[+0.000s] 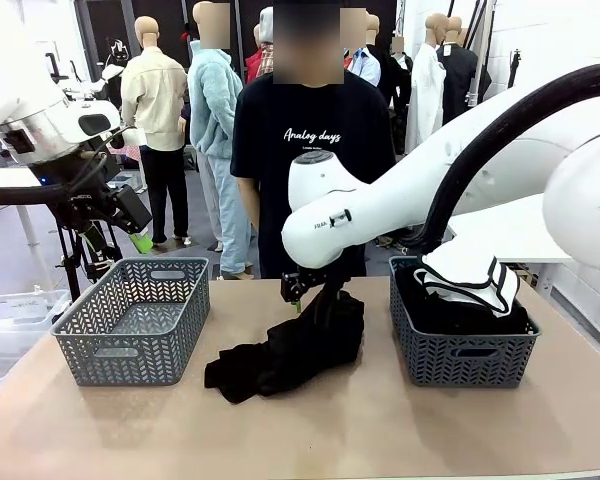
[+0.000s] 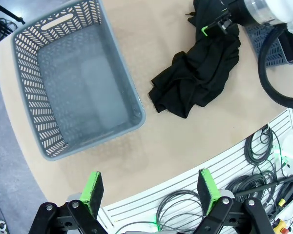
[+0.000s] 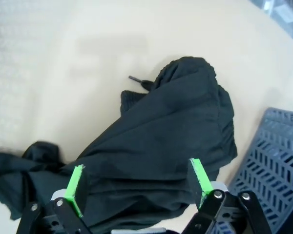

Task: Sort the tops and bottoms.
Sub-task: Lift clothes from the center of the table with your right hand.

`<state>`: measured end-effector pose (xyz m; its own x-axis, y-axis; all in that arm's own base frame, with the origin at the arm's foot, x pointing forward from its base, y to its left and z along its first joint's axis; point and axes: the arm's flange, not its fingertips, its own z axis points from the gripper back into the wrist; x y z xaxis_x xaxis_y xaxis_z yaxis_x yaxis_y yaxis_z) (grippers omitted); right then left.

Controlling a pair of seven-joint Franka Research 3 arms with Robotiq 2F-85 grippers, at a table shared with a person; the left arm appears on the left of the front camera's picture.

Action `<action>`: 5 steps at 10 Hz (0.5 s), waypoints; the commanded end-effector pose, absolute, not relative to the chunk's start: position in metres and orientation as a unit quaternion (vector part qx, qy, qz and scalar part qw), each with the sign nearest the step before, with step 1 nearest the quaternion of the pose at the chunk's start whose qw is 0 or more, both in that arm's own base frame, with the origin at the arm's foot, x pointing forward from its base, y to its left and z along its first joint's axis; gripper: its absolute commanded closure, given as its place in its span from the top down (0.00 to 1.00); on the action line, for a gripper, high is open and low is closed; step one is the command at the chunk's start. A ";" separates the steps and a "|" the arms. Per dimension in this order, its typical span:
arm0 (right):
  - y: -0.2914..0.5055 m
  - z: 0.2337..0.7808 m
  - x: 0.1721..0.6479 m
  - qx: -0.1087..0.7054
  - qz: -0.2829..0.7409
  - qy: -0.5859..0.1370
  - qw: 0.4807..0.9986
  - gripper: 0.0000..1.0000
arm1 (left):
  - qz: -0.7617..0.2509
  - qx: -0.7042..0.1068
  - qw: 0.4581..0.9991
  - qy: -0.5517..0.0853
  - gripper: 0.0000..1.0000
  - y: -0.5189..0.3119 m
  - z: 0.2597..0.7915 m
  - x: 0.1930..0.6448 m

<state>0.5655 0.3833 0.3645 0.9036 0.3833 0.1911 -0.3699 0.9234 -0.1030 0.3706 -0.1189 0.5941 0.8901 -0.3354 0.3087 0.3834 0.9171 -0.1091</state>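
Green pads of my right tool [image 3: 136,187] are standing spread wide at the bottom of the right wrist view, released, with nothing between them, and the black garment [image 3: 171,141] is lying directly under and ahead of them. Its folds are running from about seven o'clock up toward one o'clock in that view, a bunched hump at the far end beside a small black cord tip.

From the front, the garment [image 1: 290,350] is sprawling on the surface [image 1: 310,430] between the two baskets, its long axis stretching from eight o'clock, where a flat tail is trailing toward the left basket [image 1: 135,318], up to two o'clock, where the tall bunch is sitting right under my right tool [image 1: 302,290]. The right basket [image 1: 460,345], already holding dark and white clothing, is lying at three o'clock from the garment, just beside it.

My left tool [image 2: 151,190] is hanging released as well, well apart from the garment [image 2: 198,78], which is lying at one o'clock from it with the empty basket [image 2: 73,87] at eleven. I am judging the right tool the nearer one for the grab.
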 end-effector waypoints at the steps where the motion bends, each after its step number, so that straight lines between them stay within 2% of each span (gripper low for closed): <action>1: 0.392 0.360 0.570 -0.067 0.176 -0.122 0.975 1.00 | -0.191 -0.087 0.967 -0.144 1.00 -0.115 0.594 0.371; 5: 0.388 0.350 0.572 -0.076 0.161 -0.097 0.979 1.00 | -0.191 -0.087 0.967 -0.144 1.00 -0.115 0.594 0.371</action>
<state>0.5673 0.3856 0.3497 0.9157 0.3628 0.1727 -0.3389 0.9282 -0.1534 0.3707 -0.1189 0.5941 0.8901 -0.3354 0.3086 0.3834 0.9171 -0.1091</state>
